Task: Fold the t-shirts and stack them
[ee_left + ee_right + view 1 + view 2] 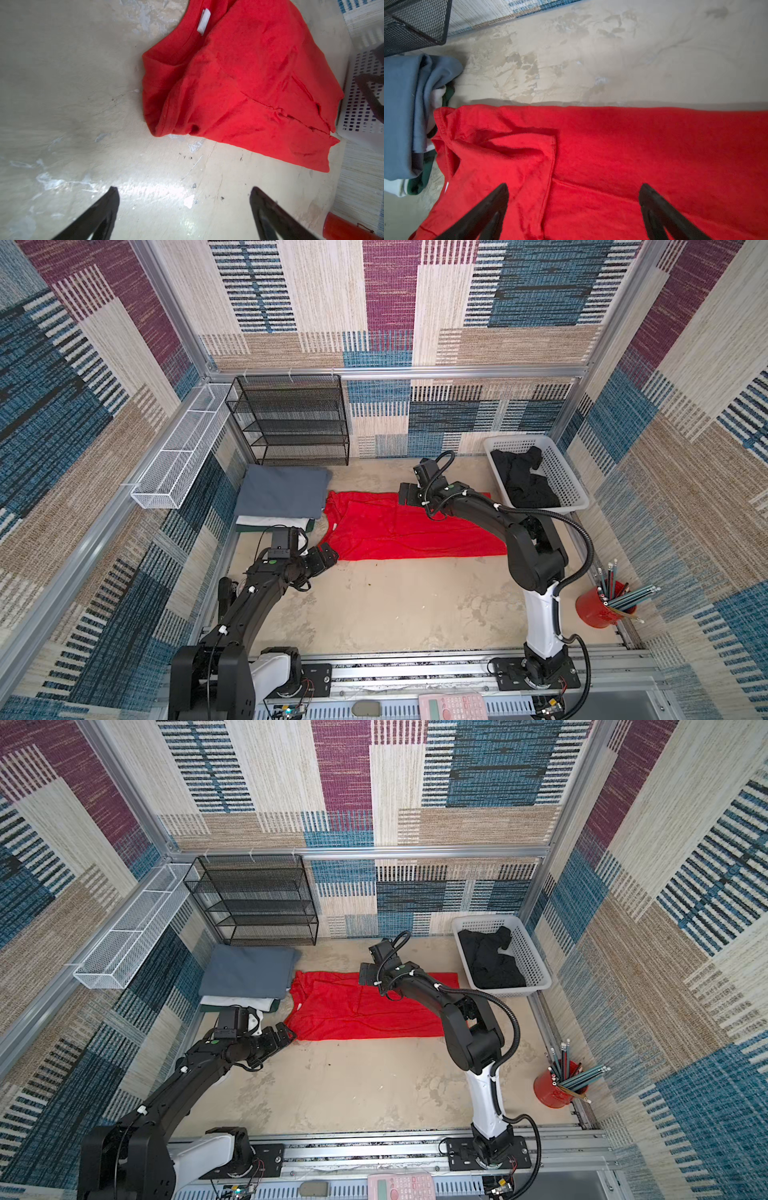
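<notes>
Now the red shirt (415,526) is lying folded lengthwise on the table (395,605), beside the grey-topped stack (282,493). Both claws are gaping apart, holding nothing: left gripper (328,552) by its collar end, right gripper (409,494) above its far edge.

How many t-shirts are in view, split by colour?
red t-shirt: 1, laid out flat
grey t-shirt: 1, top of the stack
white t-shirt: 1, under the grey one
dark green t-shirt: 1, bottom of the stack
black t-shirt: 1, crumpled in the white basket
Total: 5
</notes>
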Motion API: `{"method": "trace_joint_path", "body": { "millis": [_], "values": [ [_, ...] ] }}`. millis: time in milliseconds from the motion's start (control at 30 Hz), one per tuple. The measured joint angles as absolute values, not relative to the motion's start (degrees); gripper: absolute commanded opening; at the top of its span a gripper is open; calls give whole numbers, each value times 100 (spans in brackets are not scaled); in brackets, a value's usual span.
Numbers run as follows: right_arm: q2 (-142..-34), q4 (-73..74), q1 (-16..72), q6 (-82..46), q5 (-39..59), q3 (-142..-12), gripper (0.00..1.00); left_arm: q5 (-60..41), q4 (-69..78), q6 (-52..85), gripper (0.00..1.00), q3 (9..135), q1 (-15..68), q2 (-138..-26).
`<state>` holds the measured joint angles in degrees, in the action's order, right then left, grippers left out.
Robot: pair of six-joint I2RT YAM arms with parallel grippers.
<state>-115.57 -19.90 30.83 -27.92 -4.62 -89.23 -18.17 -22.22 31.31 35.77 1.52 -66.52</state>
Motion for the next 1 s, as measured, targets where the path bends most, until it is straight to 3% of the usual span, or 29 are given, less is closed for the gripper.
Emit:
{"method": "trace_joint_path", "body": {
  "millis": [367, 633, 867, 1000],
  "values": [
    [-9743, -1723, 3033, -2810, -506, -6392, 98, -1817, -1590, 3142, 58, 3623, 152, -7649],
    [-9421, -1621, 2976, -2823, -519, -5916, 99, -1813, -1232, 3177, 33, 3822, 139, -8228],
    [-9574, -1619, 2681, -2650, -803, -5837, 99, -1514, -1247, 3129, 0, 4056, 36, -8455],
    [-9679, -1597, 2611, -2567, -808, -5811, 99, -1487, -1365, 3000, 0, 4222, -73, -8635]
  ]
}}
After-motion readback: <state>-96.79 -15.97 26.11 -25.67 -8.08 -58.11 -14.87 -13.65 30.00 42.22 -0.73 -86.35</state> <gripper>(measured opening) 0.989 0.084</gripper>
